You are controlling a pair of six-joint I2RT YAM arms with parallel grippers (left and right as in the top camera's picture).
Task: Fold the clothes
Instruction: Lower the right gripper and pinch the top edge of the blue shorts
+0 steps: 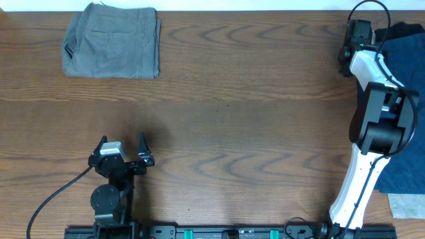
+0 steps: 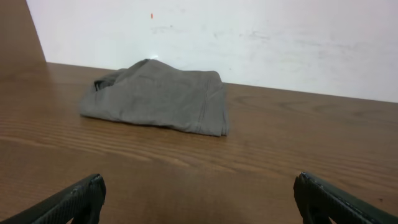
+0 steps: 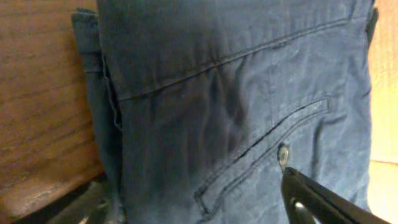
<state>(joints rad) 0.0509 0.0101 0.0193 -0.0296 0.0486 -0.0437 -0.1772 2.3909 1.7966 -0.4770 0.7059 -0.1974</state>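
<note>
The navy-blue shorts (image 1: 404,99) lie at the table's right edge, partly under my right arm. In the right wrist view the shorts (image 3: 224,93) fill the frame, showing a stitched back pocket with a metal button. My right gripper (image 1: 354,41) is at the far right of the table, at the shorts' left edge. Its fingers (image 3: 199,208) are spread wide just above the fabric and grip nothing. My left gripper (image 1: 122,154) is open and empty near the front left. Its fingertips (image 2: 199,202) hover over bare wood.
Grey-olive folded shorts (image 1: 113,41) lie at the back left, and also show in the left wrist view (image 2: 158,96). A pale cloth (image 1: 406,204) lies at the front right corner. A white wall (image 2: 249,37) stands behind the table.
</note>
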